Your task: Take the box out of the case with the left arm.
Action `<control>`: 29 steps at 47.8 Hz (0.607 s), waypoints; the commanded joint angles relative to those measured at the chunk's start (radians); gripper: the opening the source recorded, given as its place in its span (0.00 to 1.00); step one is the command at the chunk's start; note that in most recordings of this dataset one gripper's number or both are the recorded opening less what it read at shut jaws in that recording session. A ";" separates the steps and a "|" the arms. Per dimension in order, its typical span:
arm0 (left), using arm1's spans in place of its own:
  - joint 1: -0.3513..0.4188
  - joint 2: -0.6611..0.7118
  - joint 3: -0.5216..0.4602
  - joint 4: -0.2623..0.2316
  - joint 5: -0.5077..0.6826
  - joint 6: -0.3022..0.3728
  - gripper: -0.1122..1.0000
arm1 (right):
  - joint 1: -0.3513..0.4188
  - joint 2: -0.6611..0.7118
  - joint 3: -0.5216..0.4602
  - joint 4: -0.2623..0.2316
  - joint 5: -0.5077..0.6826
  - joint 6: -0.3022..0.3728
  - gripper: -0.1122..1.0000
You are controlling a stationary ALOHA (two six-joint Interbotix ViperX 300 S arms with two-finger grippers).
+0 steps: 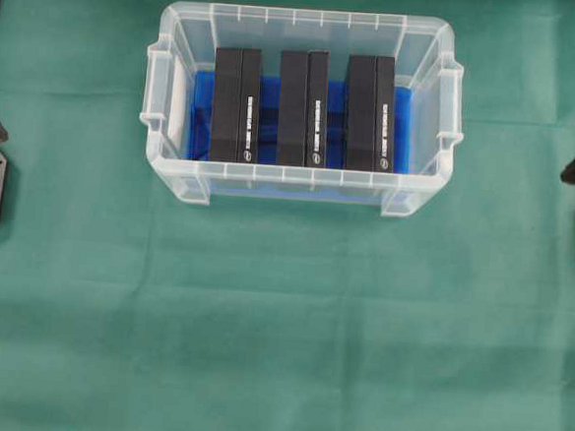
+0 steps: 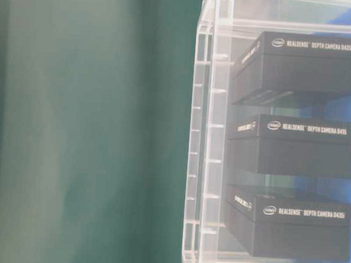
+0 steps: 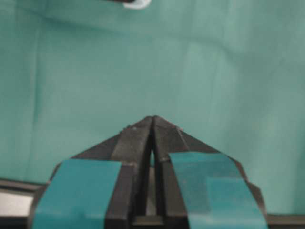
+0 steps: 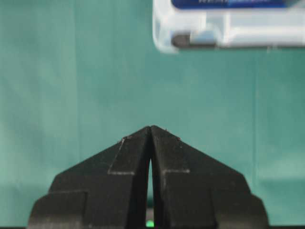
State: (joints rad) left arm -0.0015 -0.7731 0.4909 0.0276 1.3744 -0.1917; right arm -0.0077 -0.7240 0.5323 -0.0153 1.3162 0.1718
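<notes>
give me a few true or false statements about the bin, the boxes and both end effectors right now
1. Three black boxes stand in the clear bin. True: the left box, middle box and right box stand side by side.
2. The bin's bottom is lined in red. False: a blue sheet lines it.
3. The left end effector is shut and holds nothing. True.
4. The right end effector grips a box. False: it is shut and empty, over the green cloth.
5. One box lies on the cloth outside the bin. False: all three are inside the bin.
</notes>
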 commanded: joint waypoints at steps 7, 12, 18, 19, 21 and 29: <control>-0.002 0.003 -0.026 -0.002 0.005 -0.003 0.12 | -0.002 0.005 -0.032 -0.002 0.017 0.003 0.12; -0.003 0.005 -0.026 -0.002 0.005 -0.012 0.12 | -0.002 0.006 -0.037 -0.002 0.017 0.003 0.12; -0.003 0.006 -0.029 -0.005 0.005 -0.107 0.12 | -0.002 0.006 -0.037 -0.002 0.017 0.005 0.12; -0.003 0.006 -0.029 -0.005 0.005 -0.135 0.12 | -0.002 0.006 -0.038 -0.002 0.017 0.005 0.12; -0.003 0.008 -0.029 -0.005 0.005 -0.199 0.12 | -0.002 0.006 -0.037 -0.002 0.017 0.005 0.12; -0.003 0.021 -0.031 0.000 0.009 -0.566 0.12 | -0.002 0.011 -0.038 -0.002 0.018 0.005 0.12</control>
State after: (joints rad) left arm -0.0031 -0.7639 0.4863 0.0245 1.3837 -0.6366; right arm -0.0077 -0.7164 0.5216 -0.0153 1.3346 0.1733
